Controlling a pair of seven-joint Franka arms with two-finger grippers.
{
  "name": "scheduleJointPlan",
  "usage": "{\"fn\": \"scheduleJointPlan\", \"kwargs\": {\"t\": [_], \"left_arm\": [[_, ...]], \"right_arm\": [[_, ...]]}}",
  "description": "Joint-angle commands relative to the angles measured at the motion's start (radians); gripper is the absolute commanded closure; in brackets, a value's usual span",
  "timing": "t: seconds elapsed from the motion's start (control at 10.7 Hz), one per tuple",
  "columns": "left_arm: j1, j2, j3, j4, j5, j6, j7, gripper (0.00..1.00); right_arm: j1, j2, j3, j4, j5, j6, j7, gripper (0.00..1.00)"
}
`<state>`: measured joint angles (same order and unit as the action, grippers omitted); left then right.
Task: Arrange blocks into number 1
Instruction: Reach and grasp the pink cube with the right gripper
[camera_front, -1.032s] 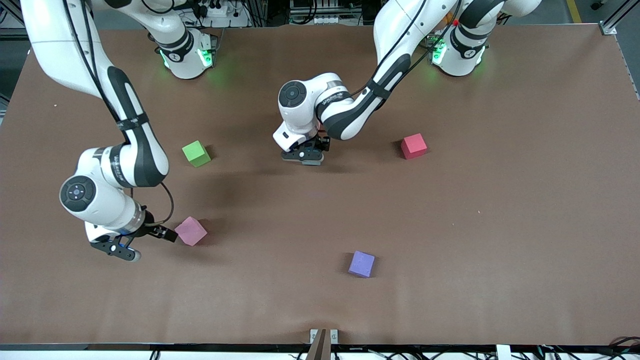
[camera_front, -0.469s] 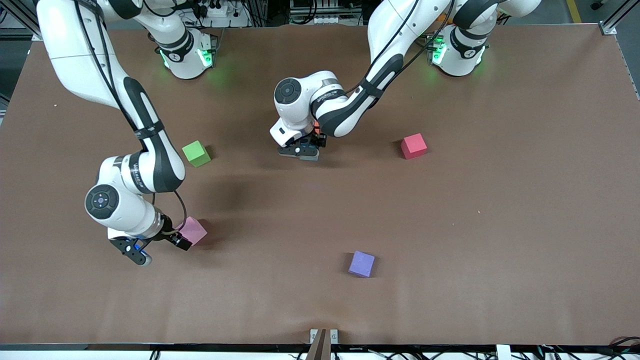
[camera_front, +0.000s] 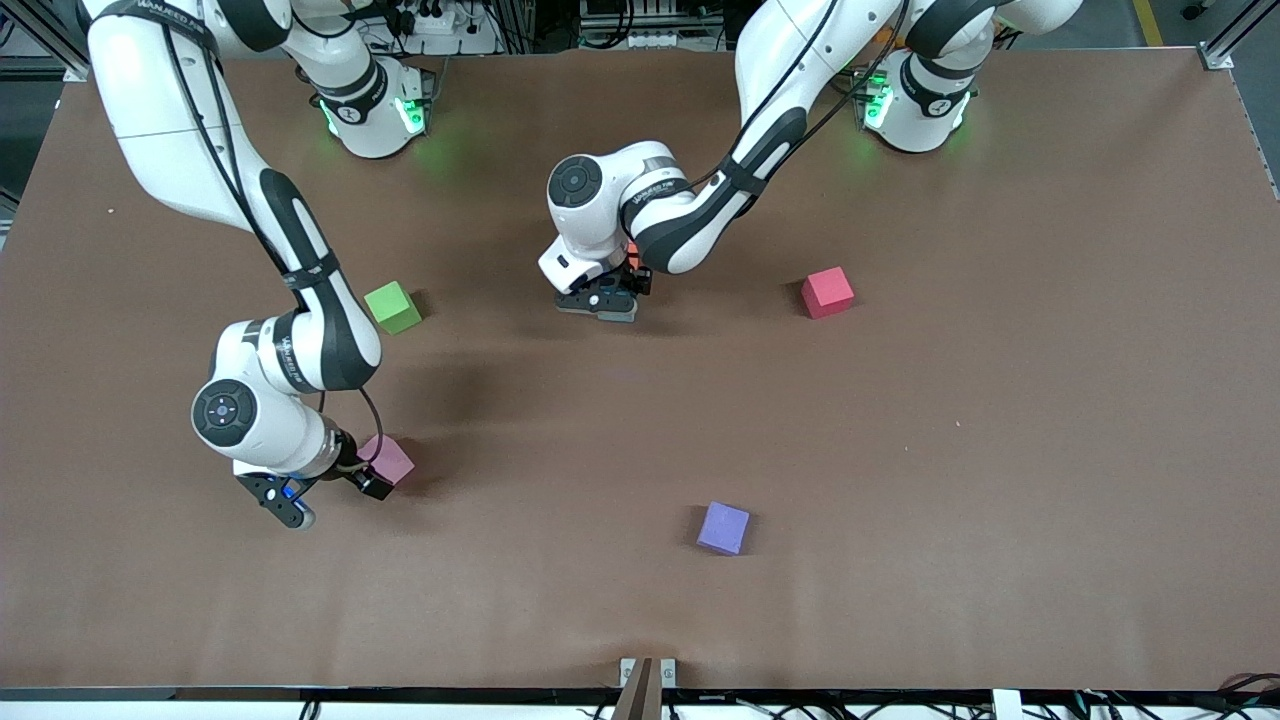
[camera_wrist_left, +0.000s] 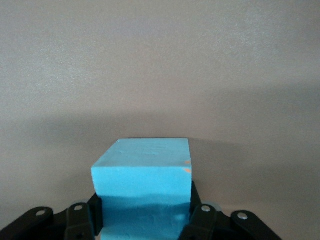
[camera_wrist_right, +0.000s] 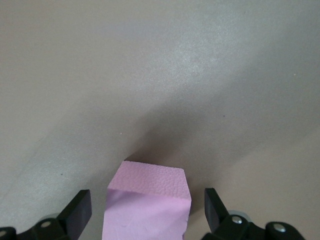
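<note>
The blue block (camera_wrist_left: 142, 192) and pink block (camera_wrist_right: 147, 202) look like matt, finely grained foam; the table (camera_front: 1000, 450) is matt brown

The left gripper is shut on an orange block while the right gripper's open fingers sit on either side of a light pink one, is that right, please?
Not quite: the block in the left gripper is sky blue, not orange, as the left wrist view shows. The rest holds: the right gripper has its fingers open on either side of the light pink block.
</note>
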<state>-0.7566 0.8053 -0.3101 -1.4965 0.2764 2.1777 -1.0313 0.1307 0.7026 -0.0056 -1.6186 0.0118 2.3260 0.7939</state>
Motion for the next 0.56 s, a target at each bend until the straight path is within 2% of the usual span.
{"fn": "scheduleJointPlan", "kwargs": {"t": [0.0,0.19,0.28,0.38,0.47], "left_arm": [[-0.017,0.008,0.008,0.018,0.029,0.005,-0.041,1.00],[-0.021,0.009,0.008,0.016,0.029,0.013,-0.043,1.00],[-0.021,0.009,0.008,0.018,0.029,0.014,-0.044,1.00],[-0.023,0.009,0.008,0.018,0.029,0.016,-0.044,1.00],[-0.023,0.011,0.008,0.016,0.029,0.017,-0.044,1.00]], "right_arm": [[0.006,0.021,0.004,0.006,0.010,0.015,0.027,0.18],[0.012,0.029,0.004,0.008,0.010,0.018,0.027,0.66],[0.012,0.028,0.004,0.008,0.010,0.016,0.027,0.87],[0.012,0.028,0.004,0.011,0.010,0.013,0.025,1.00],[0.015,0.025,0.006,0.017,0.008,0.010,0.015,1.00]]}}
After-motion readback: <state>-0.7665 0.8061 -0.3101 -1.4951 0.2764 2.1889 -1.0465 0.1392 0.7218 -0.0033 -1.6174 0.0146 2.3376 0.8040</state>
